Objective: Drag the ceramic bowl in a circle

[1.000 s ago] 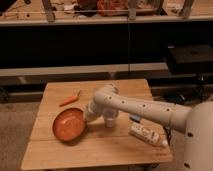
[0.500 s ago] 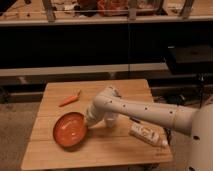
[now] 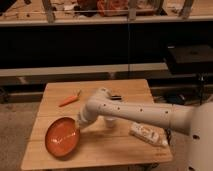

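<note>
Near the front-left corner of the wooden bench (image 3: 117,150) sits the ceramic bowl (image 3: 61,142), with the end effector (image 3: 79,126) at its right rim; it grips the rim. The arm (image 3: 135,111) half hides a white cup (image 3: 109,121). A carrot (image 3: 70,99) and a blurred packet (image 3: 146,134) lie apart.

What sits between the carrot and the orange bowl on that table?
Only bare tabletop, in the camera view, between the carrot and the ceramic bowl. The gripper is at the bowl's right rim.
</note>
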Robot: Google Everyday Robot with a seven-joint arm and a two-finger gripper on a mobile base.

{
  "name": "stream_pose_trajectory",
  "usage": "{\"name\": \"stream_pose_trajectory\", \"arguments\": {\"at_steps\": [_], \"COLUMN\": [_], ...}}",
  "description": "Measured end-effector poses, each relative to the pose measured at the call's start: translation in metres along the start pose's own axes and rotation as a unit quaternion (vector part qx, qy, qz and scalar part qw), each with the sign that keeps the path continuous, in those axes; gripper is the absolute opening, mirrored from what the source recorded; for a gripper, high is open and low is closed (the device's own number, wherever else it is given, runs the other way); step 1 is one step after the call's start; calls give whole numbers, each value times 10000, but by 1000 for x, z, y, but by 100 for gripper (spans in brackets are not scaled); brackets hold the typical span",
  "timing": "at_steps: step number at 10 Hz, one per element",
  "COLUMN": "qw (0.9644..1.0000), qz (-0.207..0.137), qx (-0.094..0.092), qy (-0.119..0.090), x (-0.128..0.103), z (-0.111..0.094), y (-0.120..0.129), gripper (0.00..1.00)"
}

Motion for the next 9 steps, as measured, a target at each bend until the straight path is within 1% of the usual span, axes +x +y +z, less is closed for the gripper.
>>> {"name": "stream_pose_trajectory", "arguments": {"at_steps": [3,5,7,9], "qw": [9988,9978,9979,9986], "qz": [-468,-640,-596,-430], "qx": [50,-12,-71,-23], "qy": [-104,-188,-247,-318], "x": [5,18,32,51], "z": [10,17,21,26], "y": [-26,-42,-49,-52], "gripper": [0,0,0,0]}}
